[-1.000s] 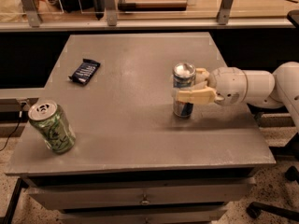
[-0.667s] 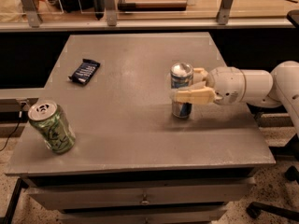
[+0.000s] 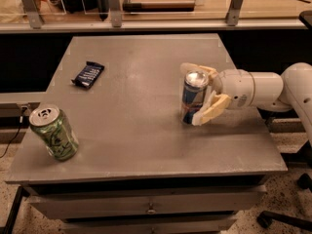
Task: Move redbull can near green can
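The redbull can (image 3: 194, 97), slim, silver and blue with a silver top, stands on the grey table (image 3: 141, 130) right of centre. My gripper (image 3: 191, 95) reaches in from the right and is open around it, with one finger behind the can's top and the other slanting across its near right side. The green can (image 3: 54, 133), stout with dark scribbles and a pull tab, leans near the table's front left corner, far from the redbull can.
A dark blue snack bar wrapper (image 3: 88, 74) lies at the back left of the table. A railing with metal posts (image 3: 115, 6) runs behind the table. A chair base (image 3: 282, 218) sits on the floor at the right.
The gripper stays around the redbull can at nearly the same spot. The near finger now slants downward across the can instead of lying level.
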`<state>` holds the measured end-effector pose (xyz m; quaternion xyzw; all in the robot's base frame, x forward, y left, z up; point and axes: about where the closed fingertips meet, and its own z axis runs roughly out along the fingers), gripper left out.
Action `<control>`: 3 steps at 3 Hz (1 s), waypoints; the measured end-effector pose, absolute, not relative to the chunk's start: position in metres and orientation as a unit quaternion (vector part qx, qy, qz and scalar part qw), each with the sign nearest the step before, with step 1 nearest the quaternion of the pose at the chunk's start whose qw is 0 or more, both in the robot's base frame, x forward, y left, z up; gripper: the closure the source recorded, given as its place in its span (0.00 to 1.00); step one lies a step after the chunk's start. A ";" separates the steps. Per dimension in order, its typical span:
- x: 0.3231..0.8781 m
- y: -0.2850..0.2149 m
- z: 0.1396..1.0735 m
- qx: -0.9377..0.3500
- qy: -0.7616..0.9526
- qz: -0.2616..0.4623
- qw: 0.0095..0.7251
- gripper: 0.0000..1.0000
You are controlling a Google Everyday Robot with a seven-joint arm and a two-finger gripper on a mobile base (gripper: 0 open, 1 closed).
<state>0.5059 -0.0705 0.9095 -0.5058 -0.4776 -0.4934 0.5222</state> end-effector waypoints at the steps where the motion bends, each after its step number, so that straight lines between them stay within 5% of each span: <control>1: 0.511 -0.083 0.928 -0.508 -0.496 -0.497 0.498 0.00; 3: 0.520 -0.109 0.958 -0.513 -0.507 -0.506 0.473 0.00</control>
